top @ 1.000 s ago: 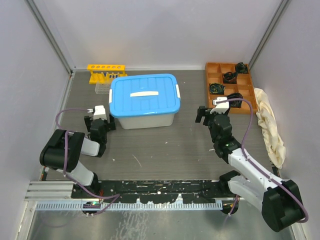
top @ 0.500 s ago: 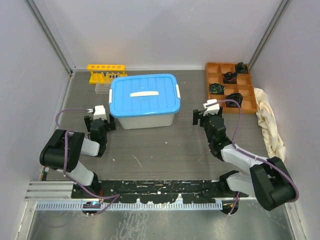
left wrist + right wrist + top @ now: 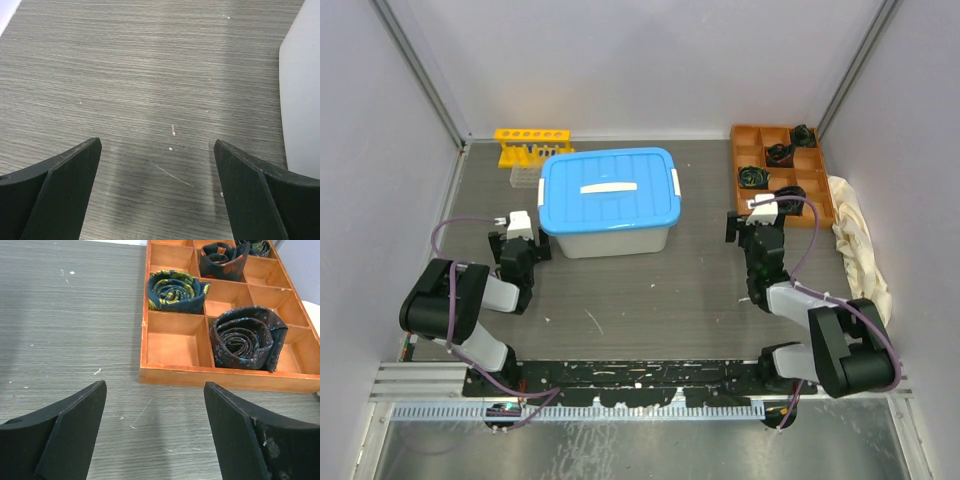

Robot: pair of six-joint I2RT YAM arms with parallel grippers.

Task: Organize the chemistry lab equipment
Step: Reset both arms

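The right arm has swung back toward the tray (image 3: 818, 190) — a second ago it reached toward the bin (image 3: 608, 200); now its fingers (image 3: 155, 430) hang spread and empty before the rolled ties (image 3: 248, 336). The left fingers (image 3: 157, 187) are parted too, holding nothing, beside the bin. The yellow rack (image 3: 533, 146) stands at the bench's (image 3: 650, 290) back-left, bin lid shut — no lab piece is in hand.

Bright, even overhead light, no hard glare. Top view sharp, slight bend at edges. Soft shadow under blue-lidded bin (image 3: 608, 203). Left wrist: table (image 3: 150, 75) grain crisp, dim shadow patch btwn near fingers (image 3: 50, 195), which blur. Right wrist: tray (image 3: 220, 375) sharp, far corner softer, fingers (image 3: 55, 440) dark, unfocused.
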